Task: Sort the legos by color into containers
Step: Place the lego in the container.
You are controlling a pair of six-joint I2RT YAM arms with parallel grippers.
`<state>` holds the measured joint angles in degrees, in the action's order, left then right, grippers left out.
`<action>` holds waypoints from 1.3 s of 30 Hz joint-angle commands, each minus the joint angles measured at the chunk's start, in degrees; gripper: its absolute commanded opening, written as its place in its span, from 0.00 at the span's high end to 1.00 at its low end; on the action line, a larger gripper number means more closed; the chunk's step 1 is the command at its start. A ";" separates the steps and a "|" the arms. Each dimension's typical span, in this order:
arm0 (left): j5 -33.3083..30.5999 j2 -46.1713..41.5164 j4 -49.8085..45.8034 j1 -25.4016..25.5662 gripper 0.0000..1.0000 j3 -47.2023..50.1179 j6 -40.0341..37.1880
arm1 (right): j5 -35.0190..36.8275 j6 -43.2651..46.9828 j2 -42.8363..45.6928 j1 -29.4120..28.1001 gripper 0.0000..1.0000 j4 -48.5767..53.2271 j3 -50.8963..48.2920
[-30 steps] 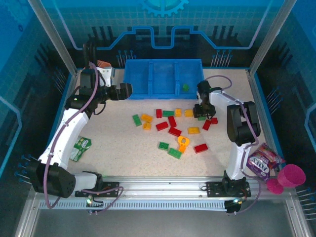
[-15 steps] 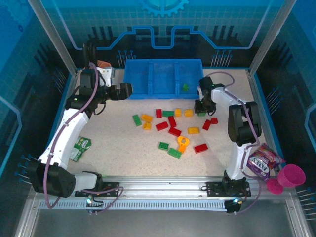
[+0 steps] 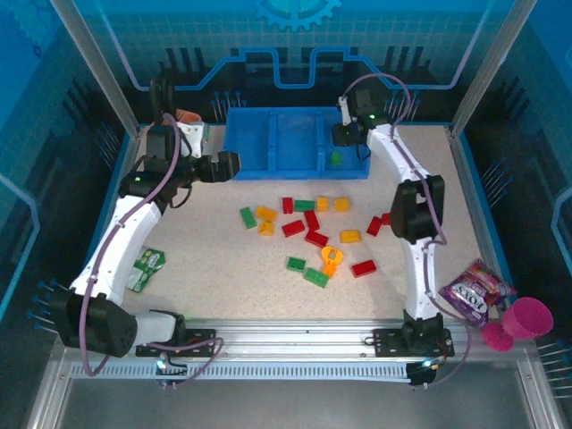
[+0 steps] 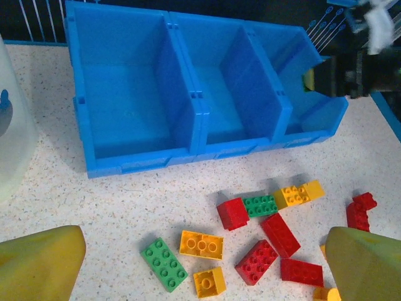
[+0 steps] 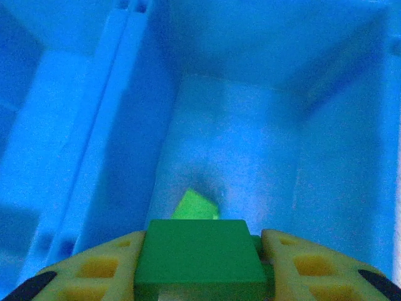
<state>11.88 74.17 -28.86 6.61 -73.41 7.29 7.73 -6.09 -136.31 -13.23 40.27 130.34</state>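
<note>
A speckled cream desk [image 3: 206, 268] sat inside a blue-lit enclosure, with a long blue three-compartment tray [image 3: 268, 172] along its far edge. The right arm reached out over the right compartment, and the right arm's fingers [image 5: 94, 271] pinched a green lego brick [image 5: 199, 248] between their yellow pads. In the right wrist view the brick seemed to hang above the compartment floor rather than rest on it, though the close, blurred view made that hard to judge. Directly below, another green brick [image 5: 196, 205] already lay in that same right compartment.

The left arm's fingers [image 4: 37, 263] were spread wide and held nothing. They hovered over the desk just left of the tray and looked across its near wall. From there the left and middle compartments showed only bare blue floor.

By my reading the sort had barely begun: one green brick was placed, a second was about to be let go, and no red or yellow had been delivered. The loose legos [image 3: 311, 234] lay scattered across the middle of the desk, near the tray: reds, yellows and oranges, and several greens, among them a green brick [image 4: 164, 264] nearest the left arm.
</note>
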 commanded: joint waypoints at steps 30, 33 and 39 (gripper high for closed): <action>-2.17 -4.43 -1.47 0.33 0.01 -0.43 -2.55 | 3.84 0.57 -2.76 -0.92 0.37 10.33 10.28; -2.05 -5.00 -1.28 0.33 0.01 -0.16 -2.63 | 3.48 -0.78 2.58 -1.09 0.37 11.36 4.57; -1.39 -6.03 -0.98 0.33 0.01 0.37 -2.53 | 5.47 -4.55 21.08 -1.20 0.33 8.33 -18.66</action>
<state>9.50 69.89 -30.17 6.61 -73.38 5.48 11.84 -7.31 -121.56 -13.63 47.66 119.28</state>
